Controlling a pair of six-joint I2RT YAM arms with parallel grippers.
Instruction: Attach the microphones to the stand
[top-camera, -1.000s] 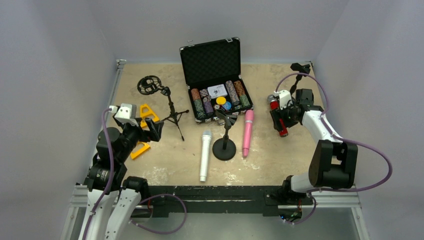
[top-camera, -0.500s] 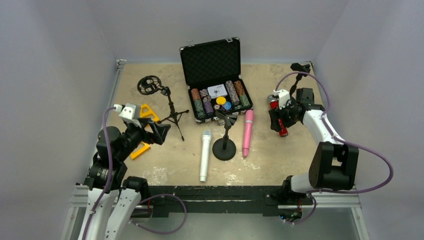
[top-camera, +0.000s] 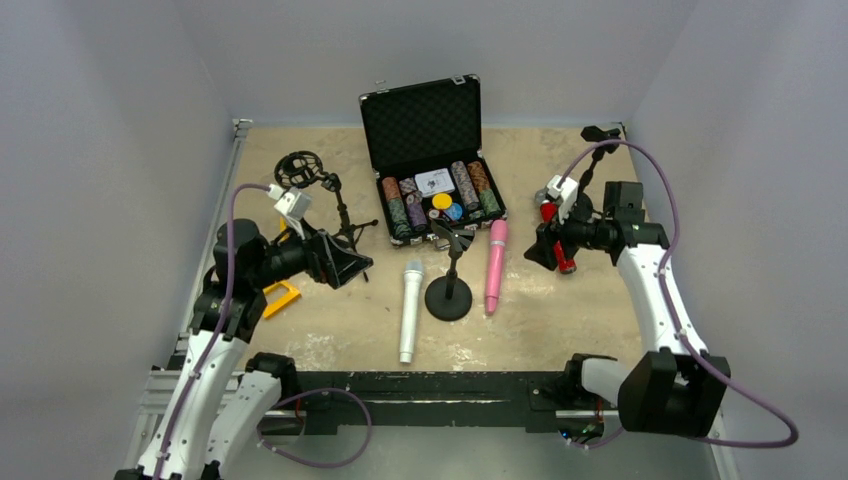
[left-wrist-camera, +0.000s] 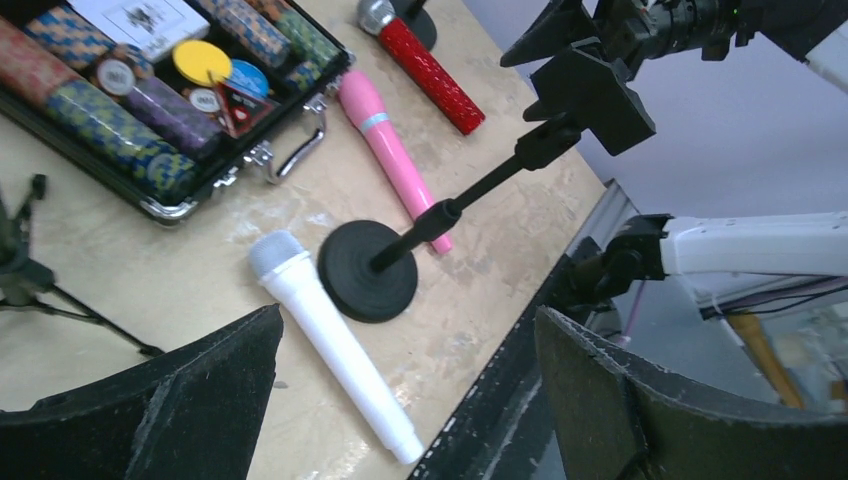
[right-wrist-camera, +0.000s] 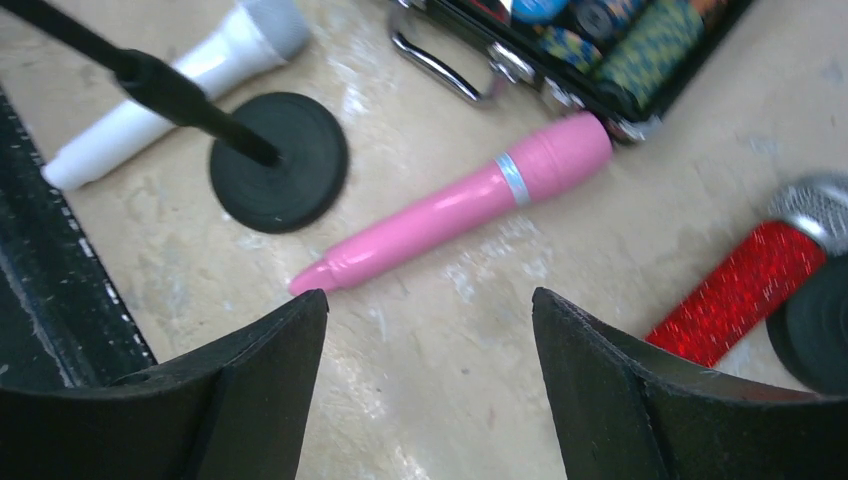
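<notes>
Right of the round-base stand (top-camera: 448, 298), the red microphone (top-camera: 566, 263) is partly hidden behind the right gripper (top-camera: 537, 250) from above; behind the stand, the card (top-camera: 434, 181) in the chip case (top-camera: 422, 125) is unreadably small.

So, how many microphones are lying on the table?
3. The white microphone lies left of the round-base stand, the pink microphone right of it, and the red microphone farther right, beside a second stand base. None seems hidden.

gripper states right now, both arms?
left gripper: open, holding nothing.
right gripper: open, holding nothing.
</notes>
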